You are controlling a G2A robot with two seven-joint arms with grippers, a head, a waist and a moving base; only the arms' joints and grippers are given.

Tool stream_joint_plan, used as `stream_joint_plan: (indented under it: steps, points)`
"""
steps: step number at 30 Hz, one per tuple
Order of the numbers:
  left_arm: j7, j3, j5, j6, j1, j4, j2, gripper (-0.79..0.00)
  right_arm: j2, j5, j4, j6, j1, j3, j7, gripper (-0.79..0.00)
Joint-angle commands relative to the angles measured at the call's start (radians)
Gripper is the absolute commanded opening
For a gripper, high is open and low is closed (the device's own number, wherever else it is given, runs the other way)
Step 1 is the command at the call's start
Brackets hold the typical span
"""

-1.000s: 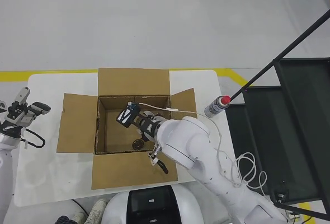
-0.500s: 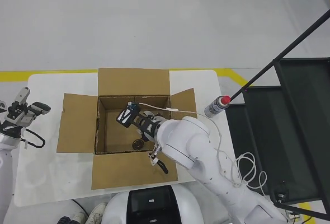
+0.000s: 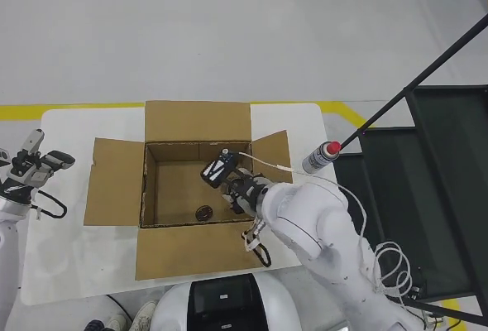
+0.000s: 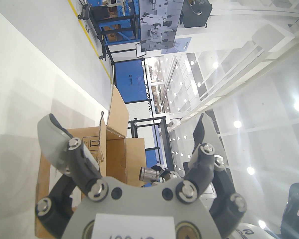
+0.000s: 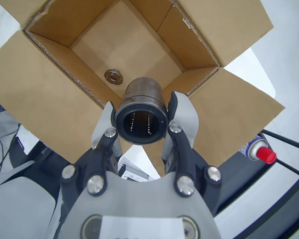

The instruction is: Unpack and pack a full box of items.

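Room lies open above the cardboard box [image 3: 174, 186], its four flaps [image 3: 198, 122] opened outward. Your right gripper [image 5: 142, 101] hangs over the box's right side, pinching a smooth metal linear bearing [image 5: 141, 91], ball rows lining its bore. A flat round flange [image 5: 113, 76] lies on the box floor. Your left gripper [image 4: 124, 125] sits spread at the table's [image 3: 78, 256] left edge.

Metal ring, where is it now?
In the top view the metal ring lies on the box floor, by the wall nearest the robot, left of the right gripper.
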Motion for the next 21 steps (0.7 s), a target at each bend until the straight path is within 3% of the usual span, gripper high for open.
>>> stream_joint_plan:
  steps: [1, 4, 17, 21]
  points:
    - [0.0, 0.0, 0.0, 0.0, 0.0, 0.0, 0.0, 0.0, 0.019, 0.024, -0.058, -0.009, -0.037, 0.054, 0.0, -0.785]
    - [0.0, 0.0, 0.0, 0.0, 0.0, 0.0, 0.0, 0.0, 0.047, 0.064, -0.118, -0.015, -0.082, 0.14, 0.0, -0.785]
    - [0.0, 0.0, 0.0, 0.0, 0.0, 0.0, 0.0, 0.0, 0.19, 0.302, -0.118, 0.065, -0.191, 0.61, 0.0, -0.785]
    - [0.0, 0.0, 0.0, 0.0, 0.0, 0.0, 0.0, 0.0, 0.243, 0.395, -0.118, 0.07, -0.272, 0.687, 0.0, -0.785]
